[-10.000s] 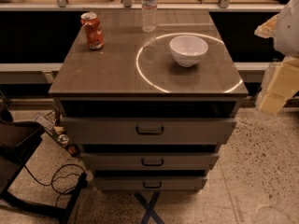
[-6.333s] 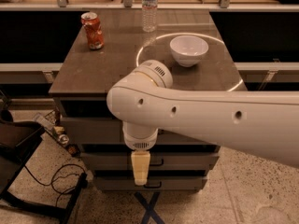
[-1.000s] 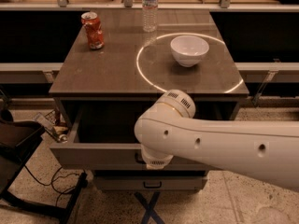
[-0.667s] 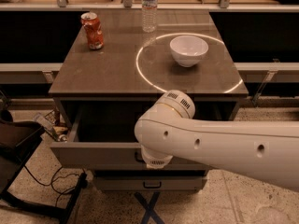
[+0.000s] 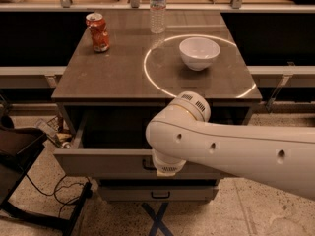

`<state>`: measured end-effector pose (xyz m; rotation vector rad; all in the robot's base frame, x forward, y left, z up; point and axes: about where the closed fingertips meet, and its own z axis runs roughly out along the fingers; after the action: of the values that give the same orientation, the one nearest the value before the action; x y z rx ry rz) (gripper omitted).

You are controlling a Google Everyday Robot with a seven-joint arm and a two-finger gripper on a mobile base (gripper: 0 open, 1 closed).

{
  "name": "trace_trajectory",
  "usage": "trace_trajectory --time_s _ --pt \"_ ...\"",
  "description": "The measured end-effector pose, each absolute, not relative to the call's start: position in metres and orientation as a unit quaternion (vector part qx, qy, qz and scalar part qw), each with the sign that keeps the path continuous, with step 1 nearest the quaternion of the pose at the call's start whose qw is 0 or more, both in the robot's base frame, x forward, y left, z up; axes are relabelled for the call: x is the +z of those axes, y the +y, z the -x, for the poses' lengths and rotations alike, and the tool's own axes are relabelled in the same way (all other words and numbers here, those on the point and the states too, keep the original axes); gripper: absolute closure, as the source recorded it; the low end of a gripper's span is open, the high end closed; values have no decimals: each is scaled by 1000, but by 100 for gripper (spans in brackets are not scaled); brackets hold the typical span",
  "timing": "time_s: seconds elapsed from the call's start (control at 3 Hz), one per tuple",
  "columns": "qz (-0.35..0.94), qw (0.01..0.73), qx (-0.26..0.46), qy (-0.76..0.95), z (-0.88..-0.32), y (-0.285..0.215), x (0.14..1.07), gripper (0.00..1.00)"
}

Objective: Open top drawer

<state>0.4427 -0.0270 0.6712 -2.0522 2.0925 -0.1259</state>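
The top drawer (image 5: 98, 163) of the grey cabinet stands pulled out toward me. Its wide grey front is well forward of the cabinet top, and the deep dark box (image 5: 118, 129) behind it is exposed. My white arm reaches in from the right across the drawer. My gripper (image 5: 165, 169) is at the centre of the drawer front, right at the small dark bar handle (image 5: 147, 164). Only the handle's left end shows beside the wrist. The gripper's tip shows just below the wrist housing.
On the cabinet top (image 5: 113, 77) stand a red can (image 5: 98, 32), a clear water bottle (image 5: 157, 9) and a white bowl (image 5: 199, 52). A lower drawer front (image 5: 123, 193) is shut below. A dark chair-like object (image 5: 15, 151), cables (image 5: 64, 200) and clutter (image 5: 54, 134) lie on the left.
Ten seconds ago the top drawer was shut and the arm was off to the right. The arm then came to the handle and the drawer slid out. Over the last second almost nothing moved.
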Motion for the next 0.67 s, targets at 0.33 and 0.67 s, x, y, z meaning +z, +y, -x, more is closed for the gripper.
trace_trajectory --time_s 0.33,0.67 --pt "697 104 -41 709 -445 -32 675 100" --pt "697 104 -41 709 -445 -32 675 100"
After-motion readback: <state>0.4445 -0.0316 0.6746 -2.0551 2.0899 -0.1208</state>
